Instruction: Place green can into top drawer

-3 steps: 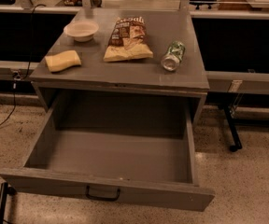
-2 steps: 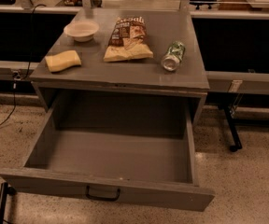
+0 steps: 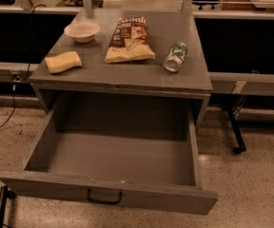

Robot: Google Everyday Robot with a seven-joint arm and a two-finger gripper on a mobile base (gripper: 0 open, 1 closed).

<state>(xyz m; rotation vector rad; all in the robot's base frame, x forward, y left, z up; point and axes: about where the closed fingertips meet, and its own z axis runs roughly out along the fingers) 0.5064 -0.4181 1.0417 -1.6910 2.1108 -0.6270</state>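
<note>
The green can (image 3: 175, 57) lies on its side on the right part of the grey cabinet top (image 3: 146, 75), its silver end facing me. The top drawer (image 3: 118, 151) is pulled wide open below it and holds nothing that I can see; its front panel carries a small dark handle (image 3: 104, 198). My gripper is not in view in the camera view.
A chip bag (image 3: 129, 40) lies at the middle of the top, a white bowl (image 3: 82, 31) at the back left, a yellow sponge (image 3: 63, 61) at the left. A dark counter runs behind. A wheeled stand leg (image 3: 236, 132) is at the right on speckled floor.
</note>
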